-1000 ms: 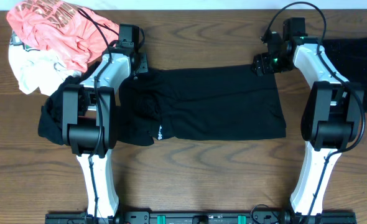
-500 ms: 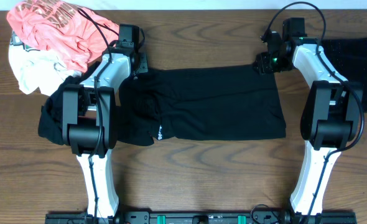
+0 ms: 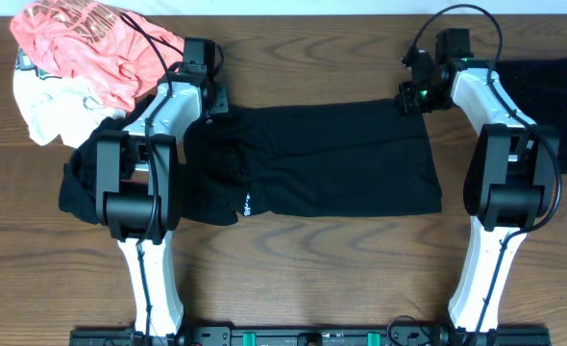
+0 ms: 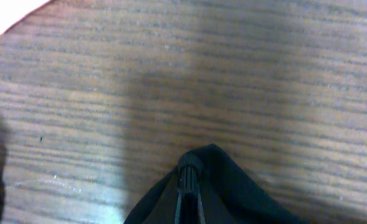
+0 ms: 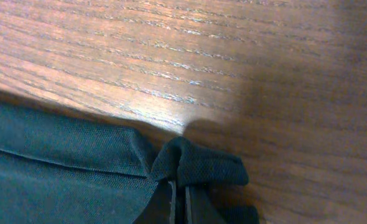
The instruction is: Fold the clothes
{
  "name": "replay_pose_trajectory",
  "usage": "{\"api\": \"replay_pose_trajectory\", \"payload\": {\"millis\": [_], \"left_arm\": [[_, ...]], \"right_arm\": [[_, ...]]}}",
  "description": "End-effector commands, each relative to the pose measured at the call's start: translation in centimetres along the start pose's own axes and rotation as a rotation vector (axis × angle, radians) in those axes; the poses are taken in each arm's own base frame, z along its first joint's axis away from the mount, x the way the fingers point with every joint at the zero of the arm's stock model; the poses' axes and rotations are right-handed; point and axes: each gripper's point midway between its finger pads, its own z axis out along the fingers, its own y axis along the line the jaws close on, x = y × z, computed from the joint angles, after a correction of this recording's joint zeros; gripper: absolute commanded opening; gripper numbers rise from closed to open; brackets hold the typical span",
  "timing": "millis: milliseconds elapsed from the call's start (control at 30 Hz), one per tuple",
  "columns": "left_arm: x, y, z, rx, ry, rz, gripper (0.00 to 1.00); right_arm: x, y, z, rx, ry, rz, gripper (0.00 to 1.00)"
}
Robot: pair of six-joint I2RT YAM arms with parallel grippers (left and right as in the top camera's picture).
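A black garment (image 3: pixel 322 159) with a small white logo (image 3: pixel 247 205) lies spread flat across the middle of the table. My left gripper (image 3: pixel 215 104) is at its far left corner; in the left wrist view the left gripper (image 4: pixel 189 186) is shut on a peak of the black cloth (image 4: pixel 233 193). My right gripper (image 3: pixel 408 99) is at the far right corner; the right wrist view shows the right gripper (image 5: pixel 178 190) shut on a bunched fold of the black fabric (image 5: pixel 199 165), with the hem (image 5: pixel 59 149) stretching left.
A coral-pink tee (image 3: pixel 91 48) and a white garment (image 3: pixel 48 111) are piled at the back left. Another black garment (image 3: pixel 80 183) lies beside the left arm. A dark piece (image 3: pixel 562 101) lies at the right edge.
My right gripper has closed on the garment's far right corner. The left gripper stays shut in the same spot, and the garment has not shifted.
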Motion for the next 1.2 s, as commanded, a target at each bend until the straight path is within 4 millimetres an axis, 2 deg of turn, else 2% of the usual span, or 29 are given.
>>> {"api": "replay_pose_trajectory", "payload": {"millis": [0, 233, 367, 733, 1000, 1167], "left_arm": [[-1.8, 0.1, -2.5, 0.004, -0.051, -0.004, 0.06], [-2.9, 0.5, -6.0, -0.002, -0.086, -0.002, 0.06], [-2.7, 0.8, -7.7, -0.007, -0.078, 0.000, 0.06], [1.2, 2.2, -9.7, -0.061, 0.080, 0.026, 0.06], [3.0, 2.8, -12.3, -0.072, 0.145, 0.035, 0.06], [4.3, 3.1, -13.0, -0.081, 0.197, 0.042, 0.06]], "right_arm": [[-2.2, 0.1, -2.7, -0.001, -0.062, -0.005, 0.01], [-3.6, -0.3, -7.2, 0.013, -0.087, 0.008, 0.01], [-3.3, -0.6, -9.1, 0.016, -0.063, 0.020, 0.01], [1.2, -0.6, -11.2, -0.019, 0.116, 0.074, 0.01], [4.6, -0.5, -12.3, -0.049, 0.247, 0.146, 0.01], [6.4, 0.1, -12.8, -0.062, 0.323, 0.171, 0.01]]}}
